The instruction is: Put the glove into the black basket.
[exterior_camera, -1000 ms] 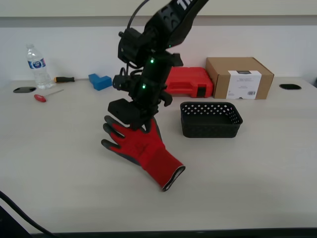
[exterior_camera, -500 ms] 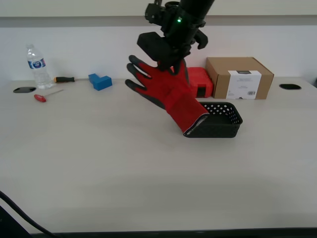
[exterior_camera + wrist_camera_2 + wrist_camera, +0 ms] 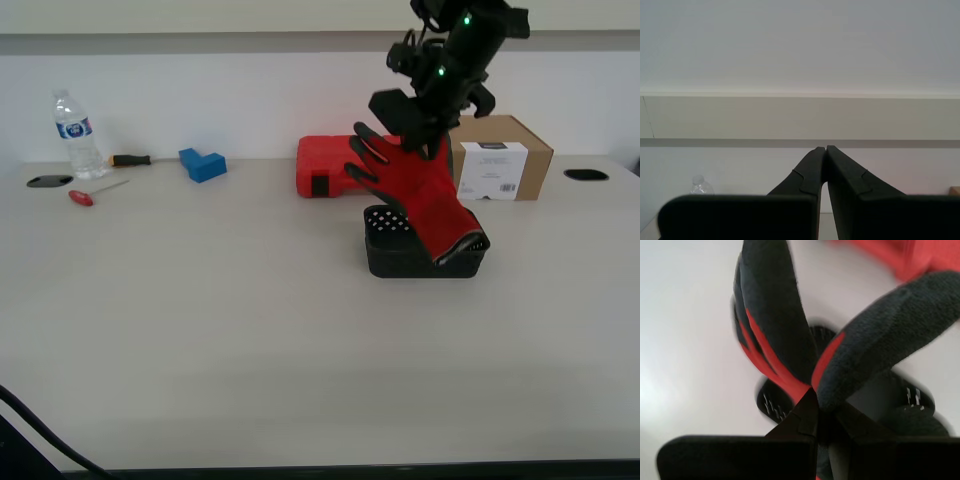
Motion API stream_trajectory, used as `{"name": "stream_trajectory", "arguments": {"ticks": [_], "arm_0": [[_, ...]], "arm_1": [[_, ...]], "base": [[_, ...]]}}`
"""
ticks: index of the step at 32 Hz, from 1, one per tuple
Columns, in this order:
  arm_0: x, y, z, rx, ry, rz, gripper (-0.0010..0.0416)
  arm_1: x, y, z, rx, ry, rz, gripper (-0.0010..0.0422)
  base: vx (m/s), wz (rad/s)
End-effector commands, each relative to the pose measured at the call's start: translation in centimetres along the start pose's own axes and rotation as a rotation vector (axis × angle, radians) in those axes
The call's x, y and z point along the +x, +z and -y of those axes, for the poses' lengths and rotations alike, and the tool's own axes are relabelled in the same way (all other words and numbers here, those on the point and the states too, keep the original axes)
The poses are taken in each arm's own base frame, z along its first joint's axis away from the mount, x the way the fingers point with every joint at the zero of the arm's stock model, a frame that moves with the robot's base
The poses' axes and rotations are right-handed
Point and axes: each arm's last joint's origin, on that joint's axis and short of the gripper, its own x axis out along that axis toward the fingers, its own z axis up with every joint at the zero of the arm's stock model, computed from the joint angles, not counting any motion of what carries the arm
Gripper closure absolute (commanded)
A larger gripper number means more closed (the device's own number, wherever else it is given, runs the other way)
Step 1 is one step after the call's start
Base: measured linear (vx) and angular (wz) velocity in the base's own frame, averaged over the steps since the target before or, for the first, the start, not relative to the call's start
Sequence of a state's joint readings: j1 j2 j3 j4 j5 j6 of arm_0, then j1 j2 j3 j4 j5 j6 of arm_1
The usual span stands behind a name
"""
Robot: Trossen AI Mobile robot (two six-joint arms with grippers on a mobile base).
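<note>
My first gripper (image 3: 413, 140) is shut on the red glove (image 3: 420, 192) near its fingers and holds it in the air over the black basket (image 3: 400, 255). The glove hangs slanted, its grey-trimmed cuff (image 3: 462, 248) down at the basket's rim toward the exterior view's right. In the first wrist view the glove's dark grey fingers (image 3: 775, 320) spread out from my first gripper (image 3: 819, 412), with the basket (image 3: 905, 405) blurred below. My second gripper (image 3: 825, 150) is shut and empty, facing a pale wall; it does not show in the exterior view.
A red tool case (image 3: 335, 166) and a brown cardboard box (image 3: 500, 155) stand behind the basket. A water bottle (image 3: 72, 130), two screwdrivers (image 3: 95, 192) and a blue block (image 3: 202, 163) lie at the back on the exterior view's left. Two dark round holes mark the table's far corners.
My first gripper has carried the glove up off the table and toward the exterior view's right, from the table's middle to above the basket. The cuff now reaches the basket's rim.
</note>
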State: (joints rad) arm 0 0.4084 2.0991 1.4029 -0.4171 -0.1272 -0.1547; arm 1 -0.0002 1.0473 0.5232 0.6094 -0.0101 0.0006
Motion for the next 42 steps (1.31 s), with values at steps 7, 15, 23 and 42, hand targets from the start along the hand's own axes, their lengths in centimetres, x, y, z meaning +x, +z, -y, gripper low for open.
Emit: {"name": "stream_trajectory", "arguments": {"ticks": [7, 15, 23, 42], "arm_0": [[7.2, -2.7, 0.6, 0.013, 0.017, -0.092, 0.0407], [8.9, -3.6, 1.3, 0.023, 0.003, -0.094, 0.0406], [8.7, -3.6, 2.1, 0.101, 0.001, -0.099, 0.0358], [0.6, 1.1, 2.0, 0.037, 0.024, 0.148, 0.0251]], "arm_1": [[0.0, 0.1, 0.0, 0.000, 0.001, 0.004, 0.0412], [0.0, 0.0, 0.0, 0.000, 0.001, 0.003, 0.0412], [0.0, 0.1, 0.0, 0.000, 0.001, 0.003, 0.0412], [0.0, 0.0, 0.0, 0.000, 0.001, -0.003, 0.0412]], "base": [[0.000, 0.000], [0.000, 0.000], [0.000, 0.000], [0.000, 0.000]]}}
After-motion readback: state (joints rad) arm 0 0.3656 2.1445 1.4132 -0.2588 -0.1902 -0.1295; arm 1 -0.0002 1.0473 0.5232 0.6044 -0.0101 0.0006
